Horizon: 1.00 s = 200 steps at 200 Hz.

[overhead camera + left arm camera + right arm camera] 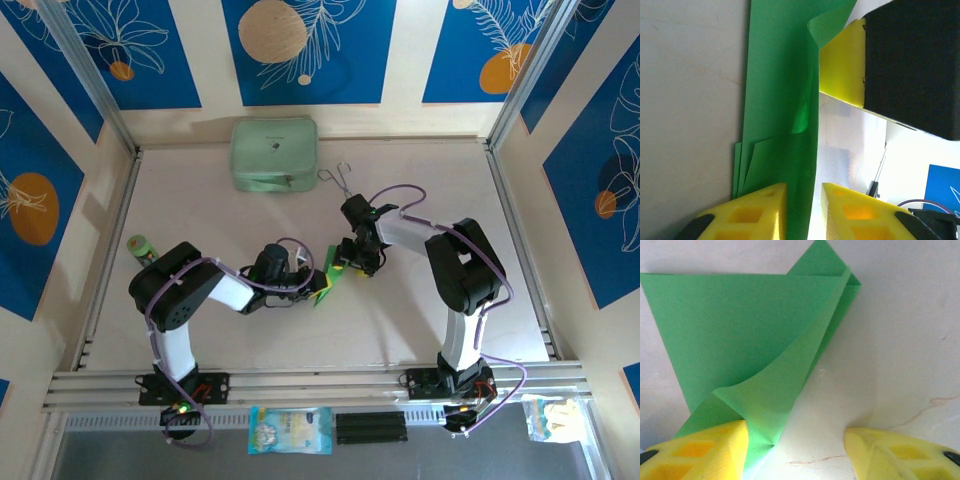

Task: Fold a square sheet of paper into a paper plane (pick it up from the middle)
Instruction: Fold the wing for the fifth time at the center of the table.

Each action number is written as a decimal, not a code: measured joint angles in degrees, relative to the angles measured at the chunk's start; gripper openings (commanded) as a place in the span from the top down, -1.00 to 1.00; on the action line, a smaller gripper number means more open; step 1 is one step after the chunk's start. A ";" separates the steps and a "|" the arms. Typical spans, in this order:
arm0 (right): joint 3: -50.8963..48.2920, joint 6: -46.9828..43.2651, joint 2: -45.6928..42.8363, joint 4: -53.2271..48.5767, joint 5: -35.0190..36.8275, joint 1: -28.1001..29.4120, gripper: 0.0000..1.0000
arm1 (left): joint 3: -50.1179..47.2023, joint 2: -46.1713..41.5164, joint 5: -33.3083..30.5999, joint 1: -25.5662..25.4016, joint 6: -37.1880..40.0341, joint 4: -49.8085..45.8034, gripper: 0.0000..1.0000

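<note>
1. The paper (740, 325), part-folded, sits mid-table (430, 320) with one flap standing up, unpressed.
2. The left gripper (804, 197), at the paper's 8 o'clock, is narrowly parted around an edge and not pinching it. The sheet could slip free.
3. The right gripper (796, 437), at 1 o'clock, gapes wide, with one finger (715, 450) touching the flap. A careless push could skew the crease or crumple it.

Two black-white arms (190, 295); purple cables (398, 188); yellow fingers (755, 212) with square pockets.
</note>
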 measured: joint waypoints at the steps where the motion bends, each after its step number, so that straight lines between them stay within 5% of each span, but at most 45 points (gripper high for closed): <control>1: 0.00 0.02 -0.02 0.00 0.02 0.00 -0.16 | -0.02 0.00 0.00 0.00 0.02 0.07 0.44; 95: -0.04 0.00 0.00 0.04 0.02 0.00 -0.15 | -2.01 -4.66 -3.23 0.04 0.33 -0.59 0.37; 200: 0.33 0.00 0.70 -0.35 0.17 0.00 -0.15 | 6.80 -11.23 -7.82 -4.02 17.84 -29.55 0.28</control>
